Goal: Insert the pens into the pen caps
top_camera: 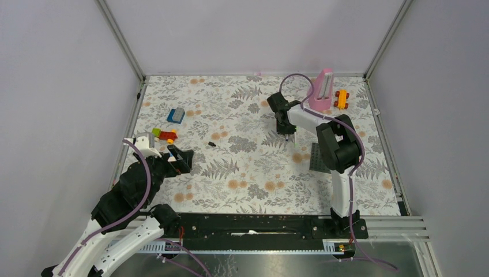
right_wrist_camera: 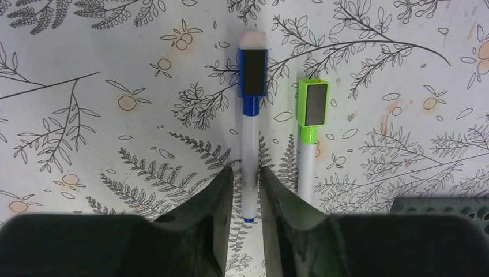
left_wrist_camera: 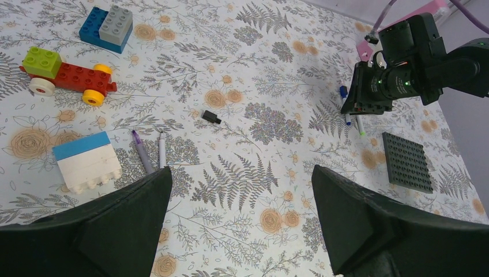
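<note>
While the right claw (right_wrist_camera: pixel 246 173) flanks the blue pen (right_wrist_camera: pixel 248 144) mid-barrel, fingers close on either side, whether it pinches cannot be told. The left claw (left_wrist_camera: pixel 242 173) stands released and empty, low in its own view.

Pens, four seen. Blue pen and green pen (right_wrist_camera: pixel 307 167) lie side by side, apart, at the centre of the right wrist view, each capped. Two are bare: purple-tipped pen (left_wrist_camera: pixel 140 153) and second pen (left_wrist_camera: pixel 162 151), left of centre in the left wrist view, just beside a white block (left_wrist_camera: pixel 86 164).

Caps, three. Blue cap (right_wrist_camera: pixel 252 72) and green cap (right_wrist_camera: pixel 312 104) are fitted. Black cap (left_wrist_camera: pixel 211 117) lies loose on the worktop (left_wrist_camera: pixel 259 57), mid-frame.

Handling, judged: light, stiff, smooth, apt to roll or skid. Take a pen mid-barrel, across its width. The loose cap is tiny, so grip its sides and leave the mouth clear.
</note>
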